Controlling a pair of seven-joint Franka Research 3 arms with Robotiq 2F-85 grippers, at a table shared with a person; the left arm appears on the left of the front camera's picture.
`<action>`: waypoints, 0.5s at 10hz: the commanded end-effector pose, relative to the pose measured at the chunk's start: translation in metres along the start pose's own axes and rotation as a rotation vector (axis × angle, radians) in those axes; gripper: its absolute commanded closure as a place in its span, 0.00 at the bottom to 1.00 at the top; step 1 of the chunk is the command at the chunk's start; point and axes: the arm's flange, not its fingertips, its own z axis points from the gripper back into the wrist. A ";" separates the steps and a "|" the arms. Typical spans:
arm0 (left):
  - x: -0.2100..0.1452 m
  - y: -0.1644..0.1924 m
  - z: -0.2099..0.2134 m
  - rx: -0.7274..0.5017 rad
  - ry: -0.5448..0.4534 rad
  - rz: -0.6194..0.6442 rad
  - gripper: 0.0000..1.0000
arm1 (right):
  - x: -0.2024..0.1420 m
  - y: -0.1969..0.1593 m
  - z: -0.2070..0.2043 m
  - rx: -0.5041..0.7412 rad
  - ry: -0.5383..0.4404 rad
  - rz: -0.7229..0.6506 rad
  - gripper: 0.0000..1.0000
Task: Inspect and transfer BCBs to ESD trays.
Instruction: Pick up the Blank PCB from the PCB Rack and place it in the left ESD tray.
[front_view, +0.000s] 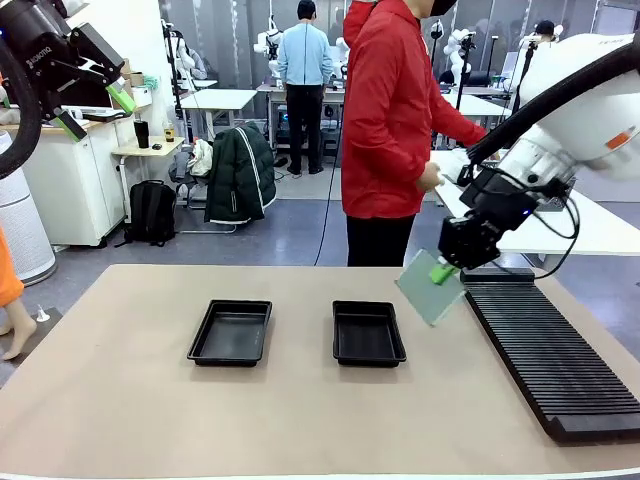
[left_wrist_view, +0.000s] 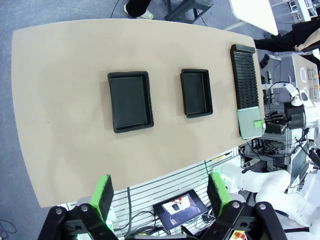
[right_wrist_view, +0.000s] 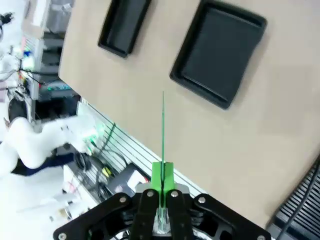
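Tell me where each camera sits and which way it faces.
Front: fixed between the arms, facing across the table at the person; left tool raised and open, right tool shut on a BCB.
Left wrist: high above, looking down along its open tool at the whole table.
Right wrist: looking along its tool and the edge-on BCB toward the table.
Shared: both ESD trays appear in all three.

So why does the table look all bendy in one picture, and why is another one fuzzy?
Left wrist view: the wide lens bends the table. Right wrist view: soft all over, the clutter at left smeared; the BCB is edge-on, a thin green line. Front view: sharp and evenly lit.
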 end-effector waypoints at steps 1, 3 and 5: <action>0.000 0.001 0.001 -0.002 -0.001 0.001 0.00 | 0.007 0.011 -0.036 0.066 -0.127 -0.052 0.98; 0.000 0.001 0.001 -0.002 -0.001 0.001 0.00 | 0.018 0.012 -0.066 0.121 -0.220 -0.086 0.98; 0.000 0.001 0.001 -0.002 -0.001 0.001 0.00 | 0.035 0.020 -0.096 0.164 -0.217 -0.093 0.98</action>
